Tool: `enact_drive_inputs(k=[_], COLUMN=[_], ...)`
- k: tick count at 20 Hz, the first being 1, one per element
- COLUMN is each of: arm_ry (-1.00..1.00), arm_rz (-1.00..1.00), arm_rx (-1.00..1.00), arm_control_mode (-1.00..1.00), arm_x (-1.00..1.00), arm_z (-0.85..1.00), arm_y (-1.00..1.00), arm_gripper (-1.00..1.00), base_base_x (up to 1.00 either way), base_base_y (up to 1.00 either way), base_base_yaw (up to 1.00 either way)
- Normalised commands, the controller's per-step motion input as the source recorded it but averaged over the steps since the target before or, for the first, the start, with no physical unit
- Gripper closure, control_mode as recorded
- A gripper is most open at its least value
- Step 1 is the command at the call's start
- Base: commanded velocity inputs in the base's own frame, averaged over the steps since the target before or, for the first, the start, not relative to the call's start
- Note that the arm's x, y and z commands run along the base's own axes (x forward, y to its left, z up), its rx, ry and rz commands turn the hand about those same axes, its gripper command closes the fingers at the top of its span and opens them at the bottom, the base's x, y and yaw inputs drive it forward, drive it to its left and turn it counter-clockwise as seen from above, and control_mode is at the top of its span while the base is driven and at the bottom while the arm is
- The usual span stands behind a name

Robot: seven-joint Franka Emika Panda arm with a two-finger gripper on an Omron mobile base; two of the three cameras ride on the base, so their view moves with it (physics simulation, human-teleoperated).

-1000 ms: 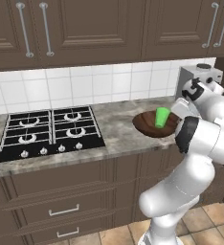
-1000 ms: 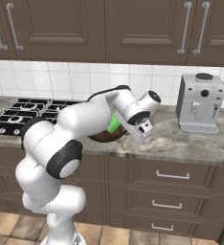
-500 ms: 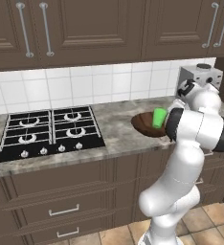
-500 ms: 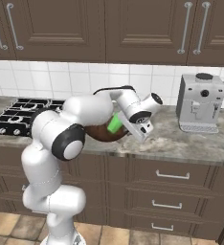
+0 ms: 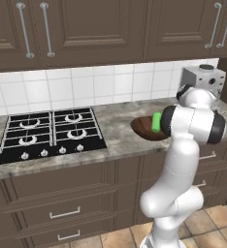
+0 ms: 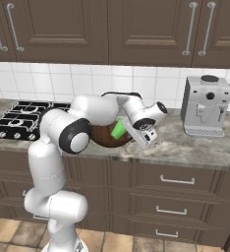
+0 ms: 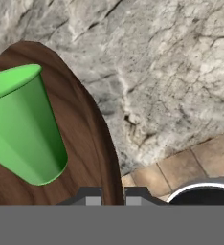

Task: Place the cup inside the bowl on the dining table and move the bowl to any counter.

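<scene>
Green cup (image 7: 23, 129) inside bowl (image 7: 97, 143); tool (image 7: 113, 195) clamped on bowl rim, arm swung slightly left.

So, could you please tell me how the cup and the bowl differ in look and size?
The cup is bright green and plain; the bowl is dark brown wood with visible grain. The cup is narrow, tall and tapered; the bowl is wide, shallow and far broader. The cup stands inside the bowl. Both are round and open-topped.

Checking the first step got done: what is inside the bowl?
The green cup stands in the wooden bowl, tilted. The bowl's far floor is hidden behind the cup.
</scene>
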Motion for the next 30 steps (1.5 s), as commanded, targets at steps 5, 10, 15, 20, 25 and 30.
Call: enact_drive_inputs(k=[5, 10, 15, 20, 25, 30], arm_ry=[-0.01, 0.0, 0.0, 0.0, 0.0, 0.0], arm_rz=[0.0, 0.0, 0.0, 0.0, 0.0, 0.0], arm_rx=[0.0, 0.0, 0.0, 0.0, 0.0, 0.0], arm_control_mode=[-1.0, -1.0, -1.0, -1.0, -1.0, -1.0], arm_x=[0.41, 0.49, 0.44, 0.48, 0.39, 0.27], arm_z=[-0.31, -0.26, -0.12, -0.09, -0.13, -0.19], arm_y=[0.02, 0.0, 0.0, 0.0, 0.0, 0.0], arm_gripper=[1.0, 1.0, 1.0, 1.0, 1.0, 1.0], base_base_x=[0.0, 0.0, 0.0, 0.0, 0.0, 0.0], base_base_y=[0.0, 0.0, 0.0, 0.0, 0.0, 0.0], base_base_yaw=[0.0, 0.0, 0.0, 0.0, 0.0, 0.0])
